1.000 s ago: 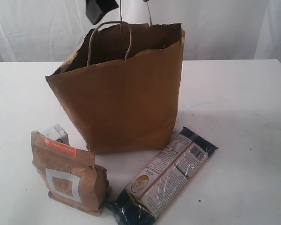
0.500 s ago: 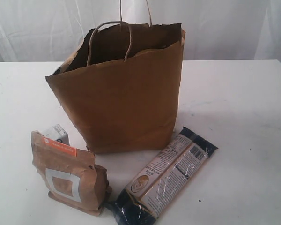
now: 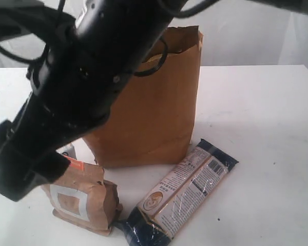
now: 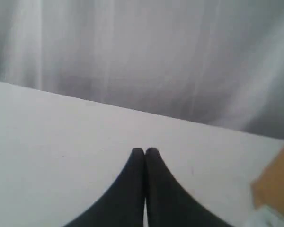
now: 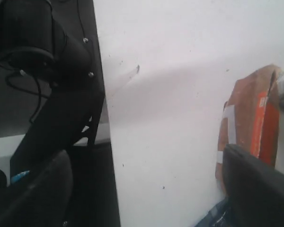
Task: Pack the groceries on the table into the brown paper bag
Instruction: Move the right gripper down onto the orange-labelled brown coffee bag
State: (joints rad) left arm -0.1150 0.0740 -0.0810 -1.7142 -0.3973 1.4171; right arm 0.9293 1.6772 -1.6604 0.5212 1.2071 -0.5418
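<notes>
The brown paper bag [image 3: 164, 102] stands upright on the white counter [image 3: 256, 128] with its mouth open at the top. Its front and right side are in plain sight. Its left part is hidden behind a black arm [image 3: 87, 77] that slants across the exterior view from upper right to lower left.

In front of the bag, toward its left, the brown orange-striped pouch [image 3: 84, 197] stands on its base, its upper corner covered by the arm's lower end. A sliver of the small white-blue carton [image 3: 68, 149] shows just behind the pouch. The long dark-blue packet [image 3: 180, 193] lies flat and slanted to the right of the pouch, one dark end just beside the pouch's foot and the other near the bag's base. All three sit on the counter, outside the bag.

The right jaws are closing, still wide apart over bare counter with nothing between them. Both fingers are in the air, higher than the pouch. The left jaws are clenched on nothing, fingertips [image 4: 137, 153] pressed together over an open stretch of counter. A white curtain [image 3: 246, 31] hangs behind.
</notes>
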